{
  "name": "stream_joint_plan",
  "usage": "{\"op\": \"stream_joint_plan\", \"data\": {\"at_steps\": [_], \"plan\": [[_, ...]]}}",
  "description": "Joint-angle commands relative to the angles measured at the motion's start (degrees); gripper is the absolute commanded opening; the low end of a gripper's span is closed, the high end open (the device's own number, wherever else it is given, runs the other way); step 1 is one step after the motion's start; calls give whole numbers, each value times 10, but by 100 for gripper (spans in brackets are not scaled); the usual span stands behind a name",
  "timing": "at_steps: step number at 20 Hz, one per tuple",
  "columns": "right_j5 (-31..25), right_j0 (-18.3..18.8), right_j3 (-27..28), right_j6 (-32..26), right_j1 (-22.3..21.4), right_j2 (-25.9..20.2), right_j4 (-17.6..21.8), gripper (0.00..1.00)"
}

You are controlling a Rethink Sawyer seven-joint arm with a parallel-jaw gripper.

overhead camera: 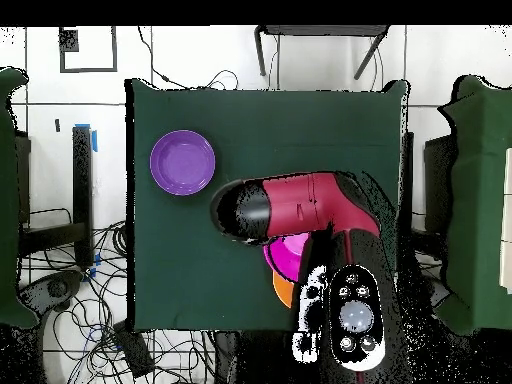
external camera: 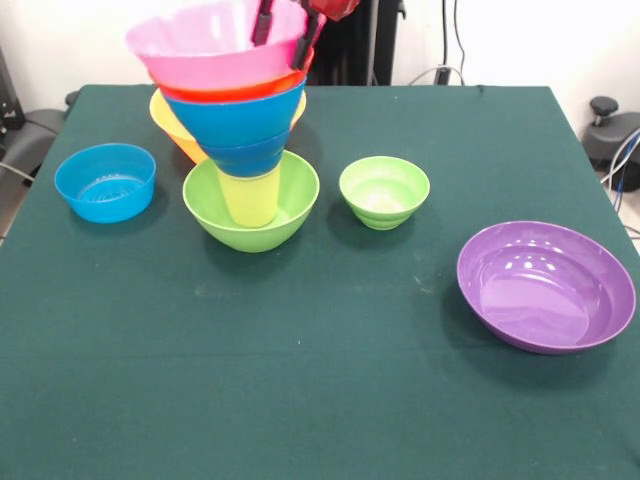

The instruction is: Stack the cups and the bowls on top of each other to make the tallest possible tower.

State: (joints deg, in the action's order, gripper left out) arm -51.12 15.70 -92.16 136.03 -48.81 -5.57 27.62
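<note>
A: Item one, the tower (external camera: 240, 130). Where?

B: Left of centre on the table (external camera: 320, 380). Base is a big lime bowl (external camera: 252, 205) with the yellow cup (external camera: 250, 196) standing in it. Above that come two blue bowls (external camera: 238, 125), a red-orange bowl (external camera: 235, 92) and a pink bowl (external camera: 215, 45) on top. An orange bowl (external camera: 172, 122) sits just behind.

A: Claw?

B: The gripper (external camera: 283, 30) has two dark fingers (external camera: 263, 22) at the pink bowl's rim. Whether they pinch it, I cannot tell. Overhead, the arm (overhead camera: 300, 205) hides the stack.

A: Loose stock?

B: A light-blue bowl (external camera: 105, 181) to the left, a small green bowl (external camera: 384, 191) to the right, and a purple bowl (external camera: 546, 286) well apart.

A: Handling?

B: By my judgement, light, stiff, glossy plastic, and slippery. The stack is wide on top over a narrow cup, so it is tippy. Take hold at a rim wall, one finger inside and one outside.
</note>
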Motion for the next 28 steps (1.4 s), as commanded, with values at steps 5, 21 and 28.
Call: {"op": "stream_joint_plan", "data": {"at_steps": [5, 21, 28], "plan": [[37, -4, 23, -94, 25, -46, 49, 100], [50, 3, 19, -99, 29, -52, 45, 100], [55, 8, 26, -110, 35, -59, 46, 100]]}}
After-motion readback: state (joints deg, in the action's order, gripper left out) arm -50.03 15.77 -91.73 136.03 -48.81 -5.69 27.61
